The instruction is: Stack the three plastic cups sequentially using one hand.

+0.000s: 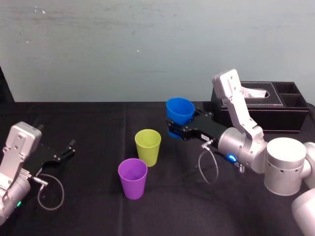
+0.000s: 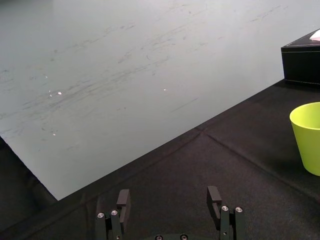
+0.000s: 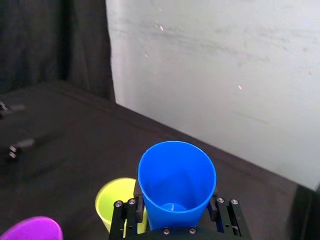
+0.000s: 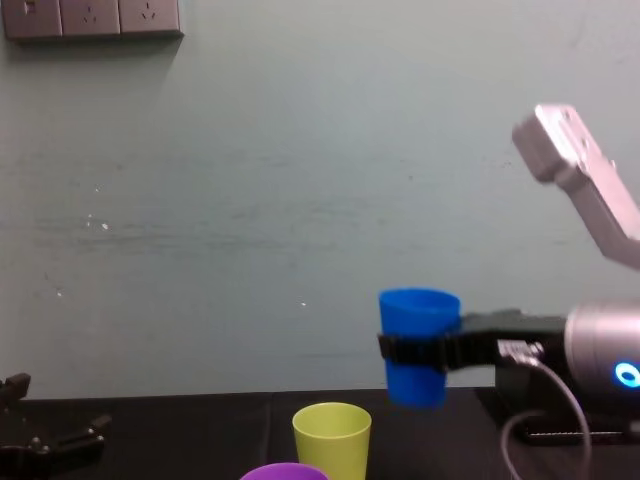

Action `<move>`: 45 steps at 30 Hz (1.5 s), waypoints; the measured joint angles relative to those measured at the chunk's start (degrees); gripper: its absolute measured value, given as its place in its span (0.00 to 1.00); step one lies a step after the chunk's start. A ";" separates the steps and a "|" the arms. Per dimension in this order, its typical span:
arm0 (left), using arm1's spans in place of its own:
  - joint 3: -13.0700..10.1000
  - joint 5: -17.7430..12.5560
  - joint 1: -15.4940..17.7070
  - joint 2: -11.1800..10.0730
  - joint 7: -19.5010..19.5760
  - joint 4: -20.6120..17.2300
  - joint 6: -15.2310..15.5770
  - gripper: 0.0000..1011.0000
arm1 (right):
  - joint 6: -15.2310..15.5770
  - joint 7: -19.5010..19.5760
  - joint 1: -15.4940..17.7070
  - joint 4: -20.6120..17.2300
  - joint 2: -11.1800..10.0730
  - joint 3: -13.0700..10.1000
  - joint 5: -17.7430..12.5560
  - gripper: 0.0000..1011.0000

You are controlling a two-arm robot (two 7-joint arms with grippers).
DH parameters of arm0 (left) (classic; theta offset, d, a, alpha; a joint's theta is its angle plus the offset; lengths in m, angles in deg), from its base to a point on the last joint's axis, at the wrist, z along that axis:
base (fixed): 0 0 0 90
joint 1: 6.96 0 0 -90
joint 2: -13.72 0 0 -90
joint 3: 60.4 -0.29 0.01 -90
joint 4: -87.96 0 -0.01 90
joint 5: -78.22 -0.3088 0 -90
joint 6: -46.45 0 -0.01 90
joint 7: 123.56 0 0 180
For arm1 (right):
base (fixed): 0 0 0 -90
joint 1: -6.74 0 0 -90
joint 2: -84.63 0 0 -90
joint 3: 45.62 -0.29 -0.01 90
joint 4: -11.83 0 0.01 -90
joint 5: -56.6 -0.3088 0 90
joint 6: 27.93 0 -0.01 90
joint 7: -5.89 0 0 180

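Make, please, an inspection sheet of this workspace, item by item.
Surface: table under black cloth.
Job's things: blue cup held above the table, mouth up; green cup and purple cup stand on it, mouths up.
Clutter: black box, rear right.
Grippers: right gripper shut on the blue cup; left gripper open, idle at the left.
Cables: right cable loop and left cable loop hang at the wrists.
Surroundings: pale wall, sockets high up.

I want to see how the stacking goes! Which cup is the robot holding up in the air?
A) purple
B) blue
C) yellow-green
B: the right gripper is shut on the blue cup, raised off the table, while the yellow-green cup and the purple cup stand on it; the left gripper lies open, idle, at the left.
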 joint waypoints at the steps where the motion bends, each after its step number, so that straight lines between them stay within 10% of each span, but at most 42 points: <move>1: 0.00 0.00 0.00 0.00 0.00 0.00 0.00 0.99 | 0.17 -0.25 -0.31 -0.47 0.13 0.20 -0.44 0.71; 45: 0.00 0.00 0.00 0.00 0.00 0.00 0.00 0.99 | -2.00 -1.75 -6.68 6.06 2.09 8.52 -2.32 0.71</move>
